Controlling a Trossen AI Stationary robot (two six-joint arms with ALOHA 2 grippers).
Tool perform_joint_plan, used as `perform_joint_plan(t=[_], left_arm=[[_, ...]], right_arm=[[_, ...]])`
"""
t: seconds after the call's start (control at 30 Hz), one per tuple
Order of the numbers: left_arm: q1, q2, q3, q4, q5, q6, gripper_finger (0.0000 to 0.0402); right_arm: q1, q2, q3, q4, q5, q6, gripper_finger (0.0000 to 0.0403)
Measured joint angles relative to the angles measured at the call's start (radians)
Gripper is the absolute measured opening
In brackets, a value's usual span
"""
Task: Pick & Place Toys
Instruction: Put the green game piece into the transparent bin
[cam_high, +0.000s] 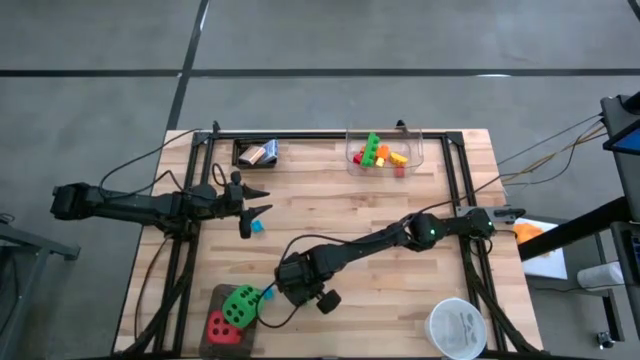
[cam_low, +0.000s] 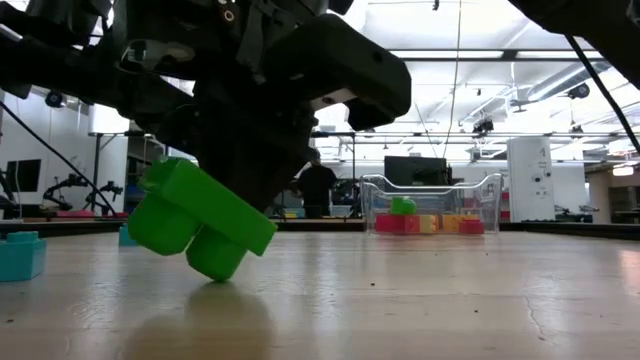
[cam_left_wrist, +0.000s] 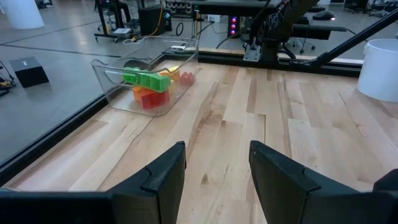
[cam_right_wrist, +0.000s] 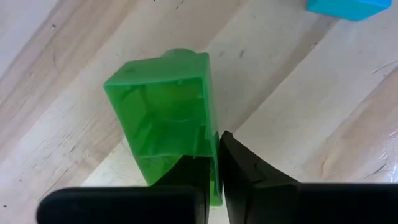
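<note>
The green brick (cam_right_wrist: 165, 118) is pinched by one thin wall in the right gripper's (cam_right_wrist: 214, 168) closed fingers, tilted, touching the worktop (cam_right_wrist: 298, 93); slipping is likely; the left gripper's (cam_left_wrist: 214, 171) fingers are open

I saw a grey concrete floor (cam_high: 100, 40), bright ceiling strip lights (cam_low: 480, 53), and a person (cam_low: 318, 188) standing behind the wooden table (cam_low: 420, 300).
</note>
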Motion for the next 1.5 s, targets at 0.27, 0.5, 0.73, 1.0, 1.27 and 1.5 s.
perform_joint_plan(t=[0.27, 0.5, 0.73, 1.0, 1.27, 1.5], left_arm=[[0.000, 0.000, 0.000, 0.000, 0.000, 0.000, 0.0177], [0.000, 0.000, 0.000, 0.000, 0.000, 0.000, 0.0177], [0.000, 0.000, 0.000, 0.001, 0.000, 0.000, 0.0178], [0.000, 0.000, 0.000, 0.001, 0.000, 0.000, 0.0178], [0.000, 0.000, 0.000, 0.003, 0.000, 0.000, 0.0177], [0.000, -0.001, 0.000, 0.001, 0.000, 0.003, 0.0177]], right_arm=[[-0.003, -0.004, -0.004, 0.047, -0.001, -0.002, 0.0018], [-0.019, -0.007, -0.103, 0.308, -0.180, 0.036, 0.0018], [-0.027, -0.007, -0.179, 0.491, -0.340, 0.061, 0.0018], [-0.033, -0.009, -0.232, 0.606, -0.511, 0.064, 0.0018], [-0.026, -0.058, -0.236, 0.768, -0.528, 0.101, 0.0018], [-0.011, -0.155, -0.297, 1.106, -0.524, 0.181, 0.0018]])
